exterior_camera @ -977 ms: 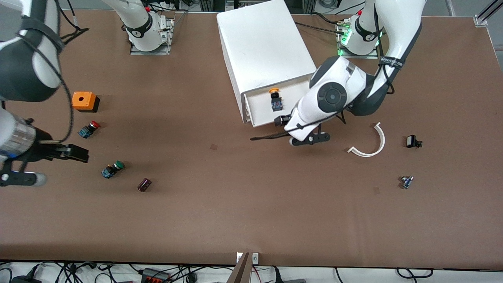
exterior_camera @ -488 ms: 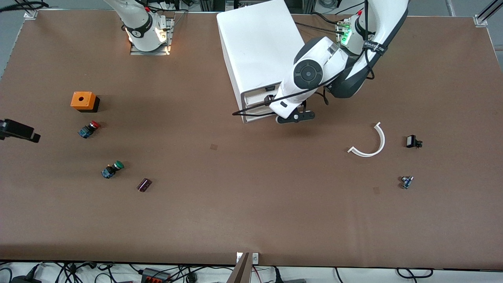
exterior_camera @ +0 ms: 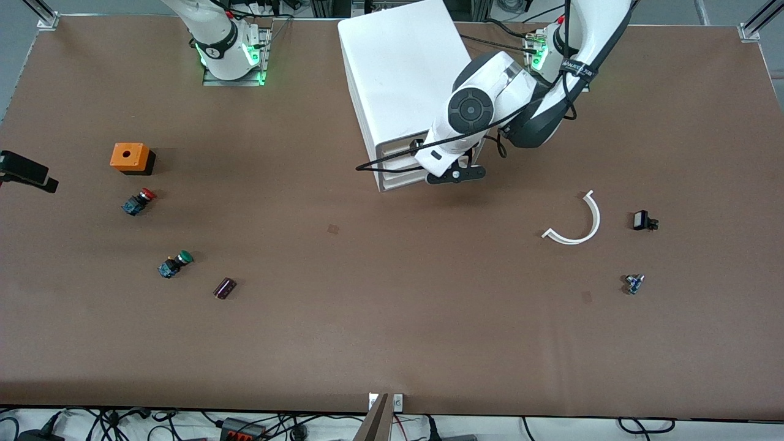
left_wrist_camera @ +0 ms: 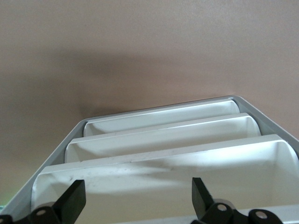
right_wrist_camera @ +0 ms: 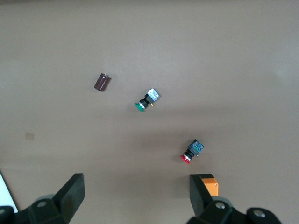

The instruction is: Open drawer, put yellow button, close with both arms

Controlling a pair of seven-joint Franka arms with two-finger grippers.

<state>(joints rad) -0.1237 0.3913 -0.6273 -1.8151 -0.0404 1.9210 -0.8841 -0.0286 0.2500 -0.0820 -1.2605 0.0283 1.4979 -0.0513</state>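
The white cabinet [exterior_camera: 407, 73] stands near the arms' bases. Its uppermost drawer [exterior_camera: 397, 149] sits pushed in, level with the two drawers below. In the left wrist view its white front [left_wrist_camera: 163, 172] fills the space just ahead of my left gripper [left_wrist_camera: 138, 203], which is open and empty, the fingertips [left_wrist_camera: 74, 198] wide apart. The left arm's hand [exterior_camera: 442, 160] covers part of the cabinet's front. The yellow button is hidden. My right gripper [right_wrist_camera: 135, 196] is open and empty, high over the right arm's end of the table; only a black tip [exterior_camera: 27, 173] shows in the front view.
An orange box [exterior_camera: 130, 157], a red-capped button [exterior_camera: 139, 201], a green-capped button [exterior_camera: 175, 263] and a dark cylinder [exterior_camera: 225, 287] lie toward the right arm's end. A white curved strip [exterior_camera: 579, 223] and two small parts [exterior_camera: 643, 220] [exterior_camera: 634, 283] lie toward the left arm's end.
The drawer, open a second ago with the yellow button in it, has slid shut as my left gripper pushed toward the cabinet. The right arm has drawn back off the table's end.
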